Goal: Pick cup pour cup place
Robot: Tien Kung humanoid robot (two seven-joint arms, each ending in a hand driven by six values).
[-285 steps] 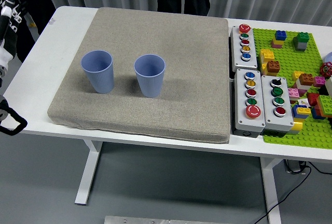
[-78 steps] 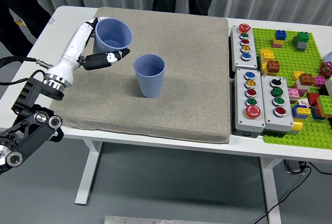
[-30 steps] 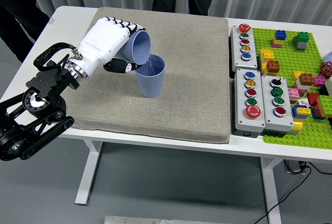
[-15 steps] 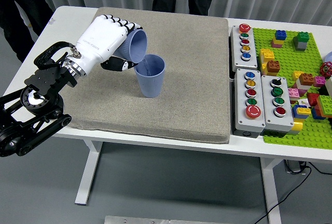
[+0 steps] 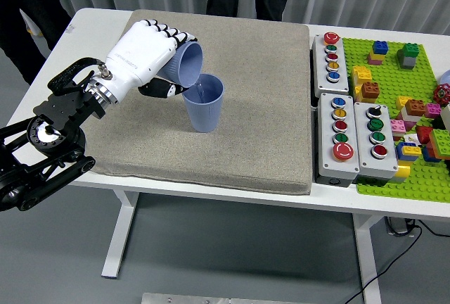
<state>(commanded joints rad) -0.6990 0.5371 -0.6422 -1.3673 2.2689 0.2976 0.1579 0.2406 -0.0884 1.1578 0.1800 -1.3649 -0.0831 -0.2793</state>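
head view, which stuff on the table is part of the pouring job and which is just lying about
In the job:
- left hand
- tilted blue cup held in that hand, mouth over the other cup
- upright blue cup standing on the grey mat

Lying about:
- three button boxes
- green brick plate with loose coloured bricks

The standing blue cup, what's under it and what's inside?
The standing cup rests on the grey mat. The tilted cup in the left hand overhangs its rim; a thin stream of clear liquid is pouring into the standing cup.
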